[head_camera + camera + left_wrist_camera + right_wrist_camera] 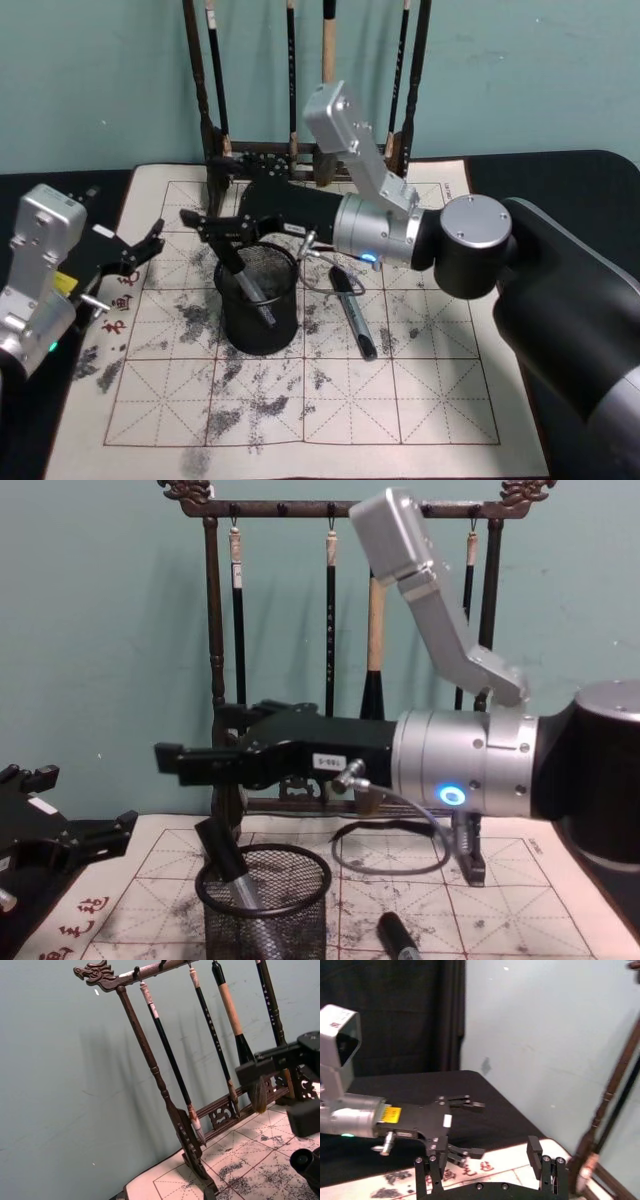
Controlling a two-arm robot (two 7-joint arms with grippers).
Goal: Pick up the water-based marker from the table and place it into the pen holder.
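The grey water-based marker with black cap [250, 287] stands tilted inside the small black wire-mesh pen holder [262, 322], its cap leaning over the rim on the robot's left side. The right pincer [205, 228] hangs just above this cap with its fingers wide and holds nothing. The left pincer [150, 245] is also wide, at the left edge of the white ink-stained grid paper [420, 400] on the black counter [560, 180], well apart from the holder.
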